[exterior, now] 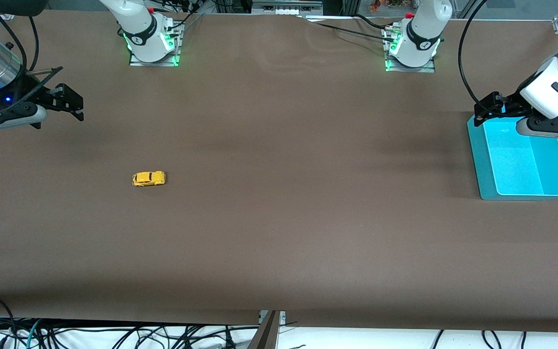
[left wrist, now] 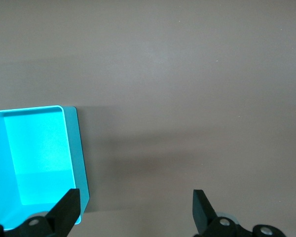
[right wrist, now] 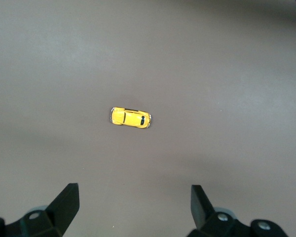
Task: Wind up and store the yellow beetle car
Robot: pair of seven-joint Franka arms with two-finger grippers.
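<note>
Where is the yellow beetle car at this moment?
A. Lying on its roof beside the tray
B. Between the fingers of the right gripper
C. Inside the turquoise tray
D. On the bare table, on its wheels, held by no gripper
D: the yellow beetle car stands alone on the table, apart from the turquoise tray.

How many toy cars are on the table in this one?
1. The yellow toy car sits on its wheels on the bare table, toward the right arm's end, apart from the blue tray at the left arm's end. None hidden that I can see.

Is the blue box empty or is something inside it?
Empty. The shallow turquoise plastic tray shows only its bare floor; the small yellow beetle-shaped toy car sits out on the table.
</note>
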